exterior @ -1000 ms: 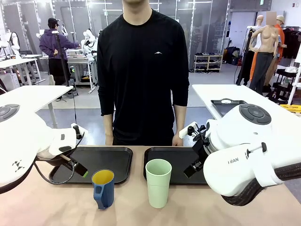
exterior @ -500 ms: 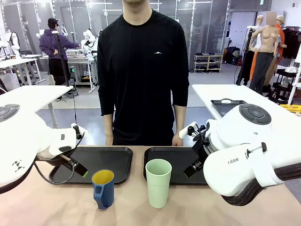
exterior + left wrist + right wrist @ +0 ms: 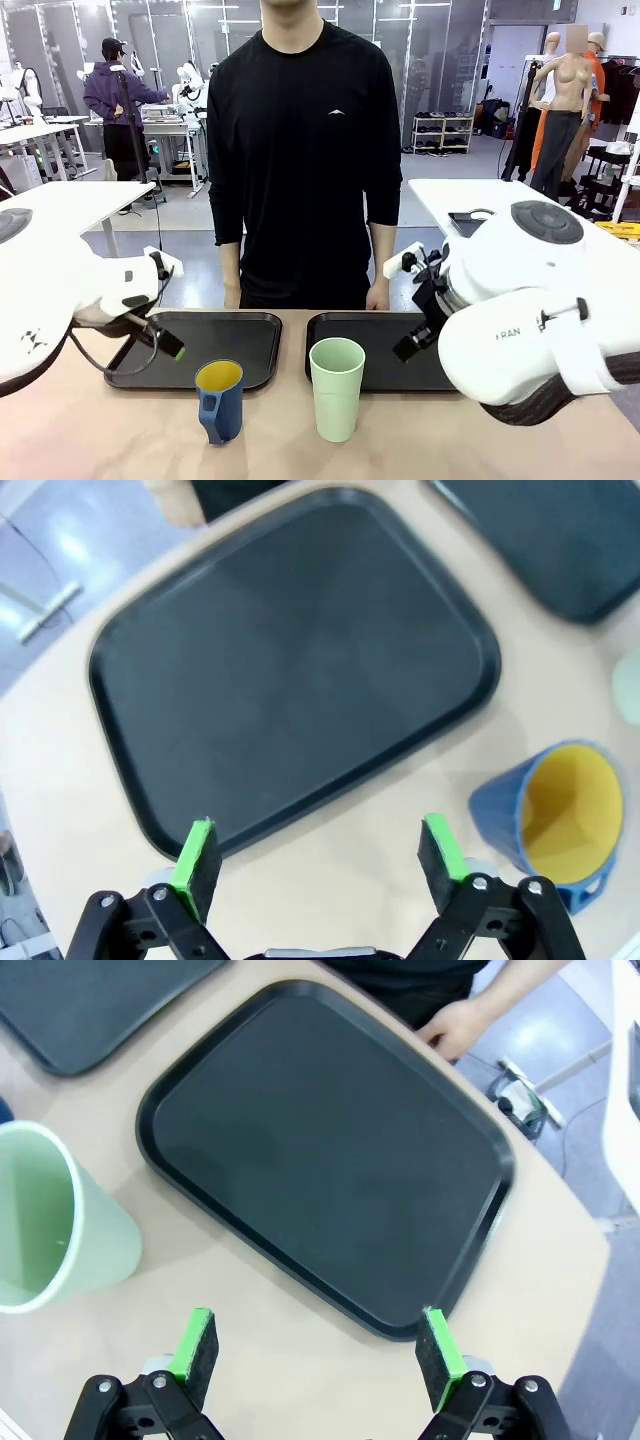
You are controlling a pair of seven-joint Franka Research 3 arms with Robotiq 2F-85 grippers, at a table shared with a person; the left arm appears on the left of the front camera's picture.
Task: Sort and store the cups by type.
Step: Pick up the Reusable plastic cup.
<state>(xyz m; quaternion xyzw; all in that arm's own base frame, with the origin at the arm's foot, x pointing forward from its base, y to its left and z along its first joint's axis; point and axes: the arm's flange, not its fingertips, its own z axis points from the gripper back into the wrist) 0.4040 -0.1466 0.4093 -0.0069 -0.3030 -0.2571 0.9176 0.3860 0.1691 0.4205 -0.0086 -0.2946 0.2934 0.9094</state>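
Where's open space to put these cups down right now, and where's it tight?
Both trays are bare: the left tray behind the blue mug, the right tray behind the mint tumbler. The tabletop strip between them is free too. Tightest at each tray's near edge, where the open left gripper and right gripper hover.

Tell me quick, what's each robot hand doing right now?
Left hand: open, holding nothing.
Right hand: open, holding nothing.
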